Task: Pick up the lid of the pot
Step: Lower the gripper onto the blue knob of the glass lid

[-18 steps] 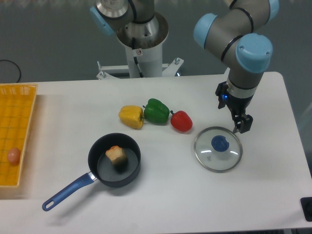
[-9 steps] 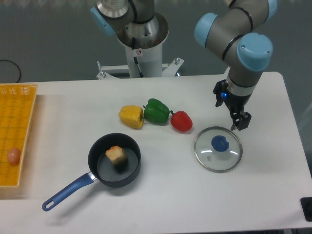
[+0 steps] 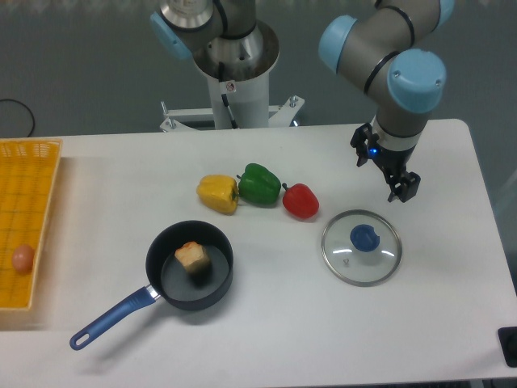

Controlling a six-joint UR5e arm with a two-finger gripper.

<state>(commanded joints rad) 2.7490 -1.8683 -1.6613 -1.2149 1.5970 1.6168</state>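
Currently, the lid lies flat on the desk, blue knob uppermost, its position unchanged from the preceding views. Beyond it, the end effector has shifted farther from the knob across the view and turned slightly; its fingers stand wide apart, with nothing between them. Whether it has also risen cannot be told. The red pepper lies near the lid; the pan sits well apart. Interpretation: the lid is ungrasped, and the shift probably serves alignment. Next, the fingers need centring over the knob, then lowering astride it; an off-centre descent could push the lid sideways.
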